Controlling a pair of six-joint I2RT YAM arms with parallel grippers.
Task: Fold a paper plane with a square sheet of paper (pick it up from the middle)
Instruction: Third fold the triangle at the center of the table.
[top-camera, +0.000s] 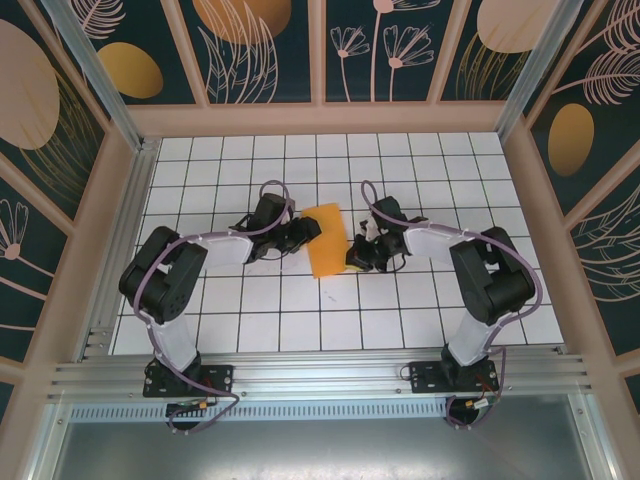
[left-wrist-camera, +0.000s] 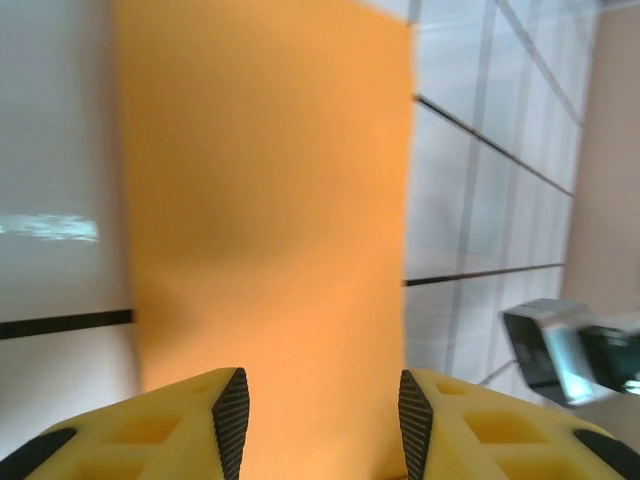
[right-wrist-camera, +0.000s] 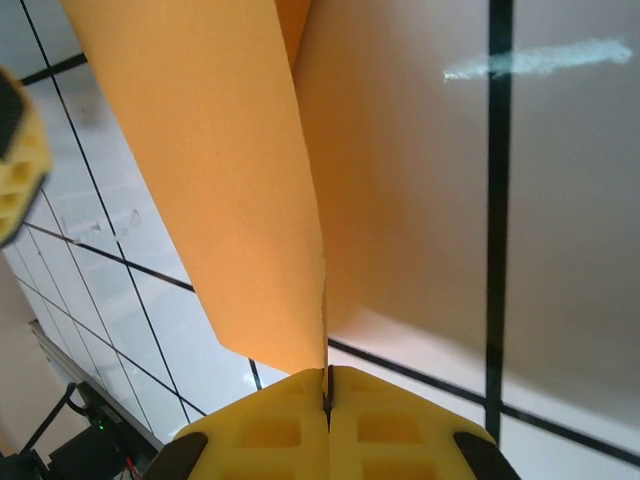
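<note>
The square sheet of paper (top-camera: 325, 245) is orange and shows as an upright rectangle about one tile wide, raised between both grippers at the table's middle. My right gripper (top-camera: 357, 256) is at its lower right edge. In the right wrist view the yellow jaws (right-wrist-camera: 328, 385) are shut on the paper's (right-wrist-camera: 220, 180) edge, with its reflection and shadow on the table off to the right. My left gripper (top-camera: 310, 230) is at the upper left edge. Its fingertips (left-wrist-camera: 232, 420) stand apart, and the sheet (left-wrist-camera: 270, 200) spans the gap behind them. The paper plane is out of view.
The white gridded table (top-camera: 250, 310) is boxed in by wooden-framed patterned walls (top-camera: 330, 115) on three sides. An aluminium rail (top-camera: 320, 375) carrying both arm bases runs along the near edge. A yellow finger (right-wrist-camera: 15, 160) of the left gripper shows at the right wrist view's left edge.
</note>
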